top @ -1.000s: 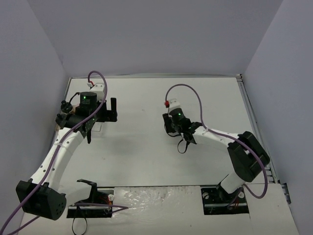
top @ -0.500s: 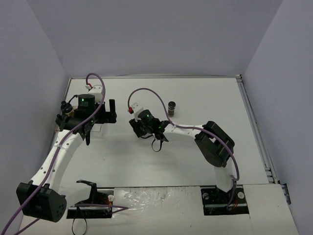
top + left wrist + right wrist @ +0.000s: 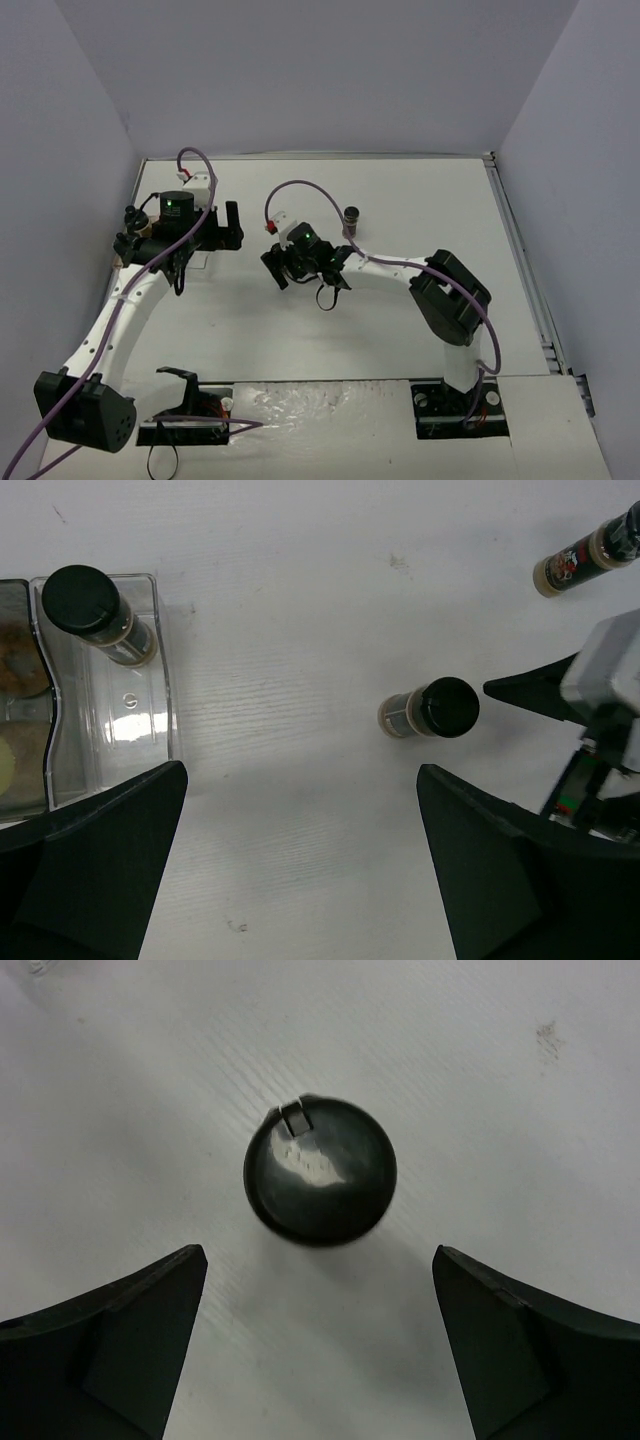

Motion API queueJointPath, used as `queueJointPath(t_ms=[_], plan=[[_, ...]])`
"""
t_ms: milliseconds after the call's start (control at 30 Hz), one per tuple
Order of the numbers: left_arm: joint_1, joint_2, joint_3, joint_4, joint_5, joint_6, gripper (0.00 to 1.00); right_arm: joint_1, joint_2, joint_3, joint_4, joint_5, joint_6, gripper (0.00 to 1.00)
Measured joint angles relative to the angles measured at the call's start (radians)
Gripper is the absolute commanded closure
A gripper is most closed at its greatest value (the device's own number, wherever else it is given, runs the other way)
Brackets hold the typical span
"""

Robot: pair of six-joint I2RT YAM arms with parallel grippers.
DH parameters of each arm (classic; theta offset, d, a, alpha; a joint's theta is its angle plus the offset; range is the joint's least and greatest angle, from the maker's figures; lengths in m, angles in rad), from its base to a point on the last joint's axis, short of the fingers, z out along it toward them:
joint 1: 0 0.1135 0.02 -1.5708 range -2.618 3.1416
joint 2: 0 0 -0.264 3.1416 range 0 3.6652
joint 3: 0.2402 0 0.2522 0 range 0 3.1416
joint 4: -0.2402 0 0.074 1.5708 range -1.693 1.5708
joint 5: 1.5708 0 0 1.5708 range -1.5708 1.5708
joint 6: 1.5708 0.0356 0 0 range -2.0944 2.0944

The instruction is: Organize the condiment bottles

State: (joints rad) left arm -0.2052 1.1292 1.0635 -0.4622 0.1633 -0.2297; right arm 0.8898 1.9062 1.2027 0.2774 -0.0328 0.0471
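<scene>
The left gripper (image 3: 302,780) hangs over the white table (image 3: 300,600) with its fingers spread wide and nothing between them. At the left edge of its wrist view is the clear tray (image 3: 165,710), only partly in frame. One black-capped jar (image 3: 92,608) stands in the end compartment, up by the far wall. Past the divider are a brownish shape (image 3: 18,660) and a pale yellow shape (image 3: 8,763), both sliced off by the frame edge and blurred through the plastic. They are probably more jars, but that is as far as this view goes. From overhead, the left arm covers the tray almost completely.

Out on the bare table, well apart from the tray, a second jar (image 3: 430,708) stands alone. The right gripper (image 3: 318,1255) is beside it with fingers parted, both still short of it and neither touching. Its cap (image 3: 320,1170) is glossy black with a small tab at the rim. It sits squarely ahead of the gap and hides the contents. From overhead, the wrist blocks this jar from sight.

At the top right of the left wrist view is a labelled jar (image 3: 585,558) with tan contents, its dark cap clipped by the frame. The label has red and black print, too small to read. Overhead it stands upright just behind the right arm.
</scene>
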Motion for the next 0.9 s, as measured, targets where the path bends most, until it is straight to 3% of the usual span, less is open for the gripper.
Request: queueJointPath(t_ms=[233, 433, 567, 733, 900], plan=[[-0.095, 0.037, -0.015, 0.038, 0.006, -0.066, 0.03, -0.010, -0.350, -0.196, -0.056, 0.096, 0.007, 0.00], [-0.312, 0.136, -0.015, 0.102, -0.131, -0.162, 0.03, -0.098, -0.685, -0.377, -0.116, 0.212, 0.050, 0.00], [-0.390, 0.242, -0.005, 0.122, -0.215, -0.206, 0.03, -0.163, -0.850, -0.454, -0.154, 0.262, 0.080, 0.00], [-0.412, 0.377, 0.052, 0.107, -0.322, -0.249, 0.03, -0.186, -0.965, -0.506, -0.180, 0.306, 0.108, 0.00], [-0.416, 0.465, 0.081, 0.108, -0.376, -0.280, 0.15, -0.190, -1.003, -0.539, -0.201, 0.319, 0.128, 0.00]])
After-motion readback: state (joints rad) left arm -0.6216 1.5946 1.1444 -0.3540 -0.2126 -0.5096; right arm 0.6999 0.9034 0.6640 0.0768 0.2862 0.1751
